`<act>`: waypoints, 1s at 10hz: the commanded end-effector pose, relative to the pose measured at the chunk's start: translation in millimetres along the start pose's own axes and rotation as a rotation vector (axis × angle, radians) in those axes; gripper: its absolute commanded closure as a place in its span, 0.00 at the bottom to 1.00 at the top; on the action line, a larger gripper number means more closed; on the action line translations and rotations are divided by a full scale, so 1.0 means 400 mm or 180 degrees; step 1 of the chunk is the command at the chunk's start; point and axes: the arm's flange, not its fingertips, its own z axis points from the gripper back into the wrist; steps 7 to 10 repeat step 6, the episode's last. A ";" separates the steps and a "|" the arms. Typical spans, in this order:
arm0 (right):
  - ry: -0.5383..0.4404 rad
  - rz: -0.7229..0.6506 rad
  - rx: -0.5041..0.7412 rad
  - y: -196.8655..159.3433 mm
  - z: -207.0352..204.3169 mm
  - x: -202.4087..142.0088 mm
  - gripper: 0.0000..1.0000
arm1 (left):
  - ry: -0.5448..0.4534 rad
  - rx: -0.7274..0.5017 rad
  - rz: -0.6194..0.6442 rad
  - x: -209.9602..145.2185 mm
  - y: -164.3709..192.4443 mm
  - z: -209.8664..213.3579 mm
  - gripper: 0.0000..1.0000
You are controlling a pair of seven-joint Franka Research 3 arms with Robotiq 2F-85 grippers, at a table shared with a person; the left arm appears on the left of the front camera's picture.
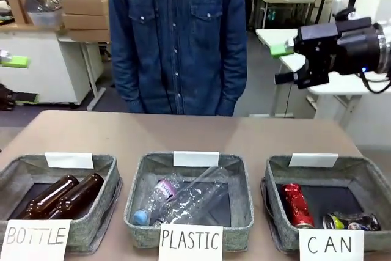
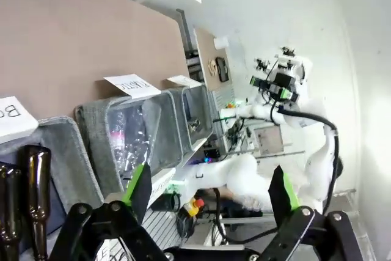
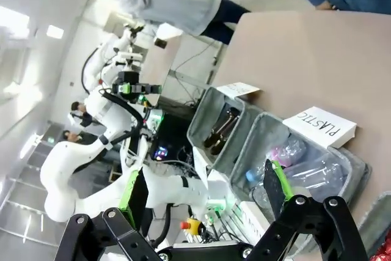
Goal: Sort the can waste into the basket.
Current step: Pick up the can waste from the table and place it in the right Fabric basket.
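So both cans (image 1: 297, 205) in CAN basket (image 1: 278, 178); L pincer (image 2: 208, 197) & R pincer (image 3: 201, 191) wide open, empty.

The table (image 1: 183, 132) is bare from 9 to 3 o'clock, open to any reach. Three bins line the near edge; the basket (image 1: 360, 169) at 4 o'clock stands open-topped, the red can (image 1: 297, 205) and dark can (image 1: 351, 220) covering part of its floor.

Dented red can (image 1: 296, 205) and dark can (image 1: 350, 221) on their sides inside the grey "CAN" basket (image 1: 275, 178).
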 end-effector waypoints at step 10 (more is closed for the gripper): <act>0.0077 0.0058 0.0073 0.009 -0.001 -0.017 0.00 | 0.0330 0.0077 -0.0191 0.034 -0.041 -0.026 0.00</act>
